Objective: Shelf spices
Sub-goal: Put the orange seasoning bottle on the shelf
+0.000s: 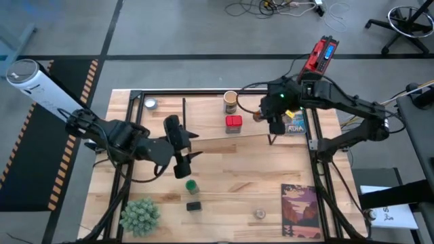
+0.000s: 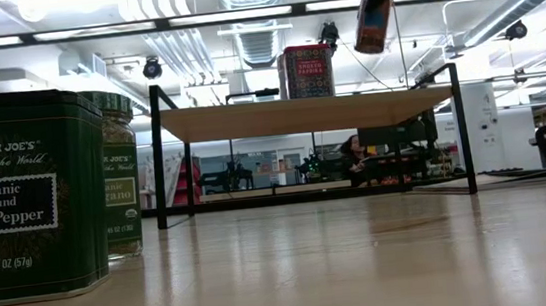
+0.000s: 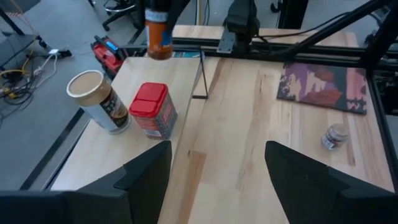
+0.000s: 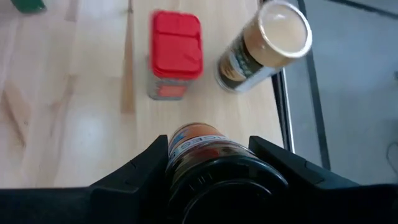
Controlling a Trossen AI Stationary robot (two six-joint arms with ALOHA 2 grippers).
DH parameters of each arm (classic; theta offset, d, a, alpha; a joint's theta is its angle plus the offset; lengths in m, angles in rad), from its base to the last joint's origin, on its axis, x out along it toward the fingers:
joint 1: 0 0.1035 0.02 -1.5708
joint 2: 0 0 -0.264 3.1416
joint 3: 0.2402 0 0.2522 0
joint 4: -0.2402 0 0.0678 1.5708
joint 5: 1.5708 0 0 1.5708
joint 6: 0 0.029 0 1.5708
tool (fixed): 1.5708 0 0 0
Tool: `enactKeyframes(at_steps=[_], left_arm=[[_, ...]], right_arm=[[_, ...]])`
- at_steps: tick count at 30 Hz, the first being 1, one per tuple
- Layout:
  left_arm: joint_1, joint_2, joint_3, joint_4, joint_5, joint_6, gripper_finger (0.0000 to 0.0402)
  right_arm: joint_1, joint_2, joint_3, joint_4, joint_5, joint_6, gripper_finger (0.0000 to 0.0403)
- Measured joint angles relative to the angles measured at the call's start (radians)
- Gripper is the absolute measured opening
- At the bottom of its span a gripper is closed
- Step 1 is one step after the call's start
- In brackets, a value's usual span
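shelf (image 1: 203, 115): red tin (image 1: 234, 123), tan cylinder (image 1: 230, 102); right tool (image 1: 260, 116): grips brown jar (image 4: 205, 155)

Robotics lab or workshop, open-plan. Grey concrete floor (image 1: 183, 34) with hazard-striped mat (image 1: 81, 88), loose cables (image 1: 285, 8), rolling office chair base (image 1: 407, 24). Low view: exposed ceiling ducts (image 2: 250, 15), strip lights (image 2: 240, 16), desks and a seated person (image 2: 354, 160) far behind. Wooden table (image 1: 230, 169) on black frame.

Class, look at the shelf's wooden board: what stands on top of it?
On the shelf stand a red square tin and a tan cylinder. The right arm hides part of the board.
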Motion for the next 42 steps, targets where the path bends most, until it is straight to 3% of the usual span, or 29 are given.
enactKeyframes(at_steps=[12, 20, 30, 42], left_arm=[[0.002, -0.006, 0.000, -0.023, 0.000, 0.002, 0.0251], [0.010, -0.009, 0.000, -0.027, -0.001, 0.031, 0.0245], [0.013, -0.010, -0.001, -0.051, 0.000, 0.026, 0.0249], [0.013, -0.010, -0.001, -0.081, 0.002, 0.007, 0.0247]], right_arm=[[-0.160, 0.145, 0.085, -0.060, -0.104, -0.123, 0.0189], [-0.239, 0.254, 0.213, -0.159, -0.166, -0.186, 0.0189], [-0.252, 0.353, 0.271, -0.171, -0.178, -0.248, 0.0189], [-0.290, 0.362, 0.271, -0.171, -0.175, -0.292, 0.0190]])
